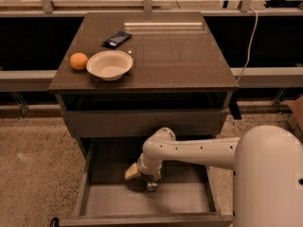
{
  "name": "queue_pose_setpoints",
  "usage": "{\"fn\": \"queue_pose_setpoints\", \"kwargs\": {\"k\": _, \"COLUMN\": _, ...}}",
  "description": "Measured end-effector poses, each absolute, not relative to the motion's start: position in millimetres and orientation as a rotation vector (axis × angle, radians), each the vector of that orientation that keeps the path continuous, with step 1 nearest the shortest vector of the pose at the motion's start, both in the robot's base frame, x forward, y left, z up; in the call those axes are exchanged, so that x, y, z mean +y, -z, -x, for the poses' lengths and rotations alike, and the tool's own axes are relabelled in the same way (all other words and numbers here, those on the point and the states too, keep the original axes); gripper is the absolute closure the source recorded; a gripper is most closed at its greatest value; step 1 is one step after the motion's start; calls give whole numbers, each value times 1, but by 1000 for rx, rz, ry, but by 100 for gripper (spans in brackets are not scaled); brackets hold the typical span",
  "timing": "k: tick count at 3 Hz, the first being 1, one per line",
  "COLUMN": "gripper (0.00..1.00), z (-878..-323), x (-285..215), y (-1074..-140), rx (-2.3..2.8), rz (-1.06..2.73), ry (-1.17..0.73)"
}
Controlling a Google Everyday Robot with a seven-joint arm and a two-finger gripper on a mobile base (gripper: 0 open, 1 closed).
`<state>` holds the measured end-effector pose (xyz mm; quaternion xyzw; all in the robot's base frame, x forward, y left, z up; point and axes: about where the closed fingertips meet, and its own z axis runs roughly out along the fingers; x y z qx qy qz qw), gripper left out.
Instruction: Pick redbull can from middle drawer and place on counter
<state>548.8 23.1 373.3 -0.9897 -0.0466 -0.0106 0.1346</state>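
Note:
The middle drawer (113, 202) is pulled open below the cabinet, and its grey floor shows. My arm reaches down into it from the right. My gripper (149, 182) hangs under the white wrist, low over the drawer floor near its middle. A small shiny silver piece, the redbull can (152, 187), shows right at the gripper's tip, mostly hidden by the wrist. A tan gripper finger sticks out to the left. The counter (184, 56) is the dark glossy top slab above.
On the counter's left stand a white bowl (110, 65), an orange (78, 61) and a flat dark packet (117, 39). The shallower upper drawer (142, 122) overhangs the back of the middle drawer. My white body (270, 178) fills the lower right. A cable (250, 37) hangs at right.

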Motion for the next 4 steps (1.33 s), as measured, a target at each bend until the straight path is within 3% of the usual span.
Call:
{"fn": "queue_pose_setpoints", "kwargs": {"k": 3, "gripper": 87, "z": -554, "x": 35, "y": -372, "rx": -108, "rz": 2771, "ry": 55}}
{"fn": "queue_pose_setpoints", "kwargs": {"k": 4, "gripper": 100, "z": -552, "x": 32, "y": -390, "rx": -145, "rz": 2705, "ry": 86}}
